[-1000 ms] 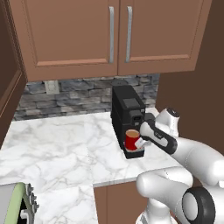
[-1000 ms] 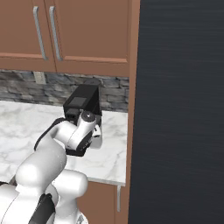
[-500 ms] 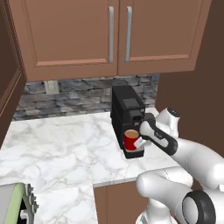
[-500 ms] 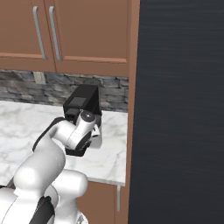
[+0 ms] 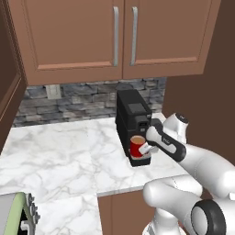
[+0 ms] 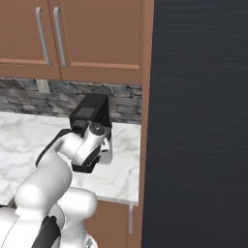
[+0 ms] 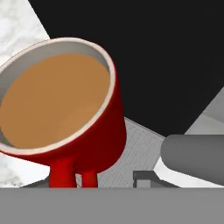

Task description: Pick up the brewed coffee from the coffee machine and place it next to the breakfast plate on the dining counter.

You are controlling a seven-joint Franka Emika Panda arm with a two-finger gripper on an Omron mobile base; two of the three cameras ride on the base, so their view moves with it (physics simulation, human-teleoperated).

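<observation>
- The mug (image 5: 136, 146) is seen on the drip tray (image 5: 140, 160) of the machine (image 5: 131, 120), which stands on the marble bench (image 5: 59, 153) near the stone backsplash (image 5: 69, 98).
- The claw (image 5: 146, 148) is held right beside the mug, on its handle side; whether it is released or clenched on the handle cannot be told from these views, as the fingers are hidden.
- In the hand view the mug (image 7: 65, 113) is seen very close, its handle (image 7: 72, 175) pointing toward the camera and brown coffee (image 7: 54, 98) reaching high in the cup.
- The mug is judged to be stiff, glossy and so somewhat slippery, light but breakable; with the liquid near the rim, it would need to be kept level and moved gently.
- The handle or the wall just beside it is judged the best place for a hold.
- The machine's spout overhang sits above the mug, so a straight lift is likely blocked; an outward slide first is judged safer.
- A dark tall panel (image 6: 198, 121) stands close to the right of the arm, and cabinets (image 5: 119, 36) hang overhead; both narrow the room for a swing.
- A pale green thing (image 5: 13, 213) is seen at the lower left, well apart from the mug.
</observation>
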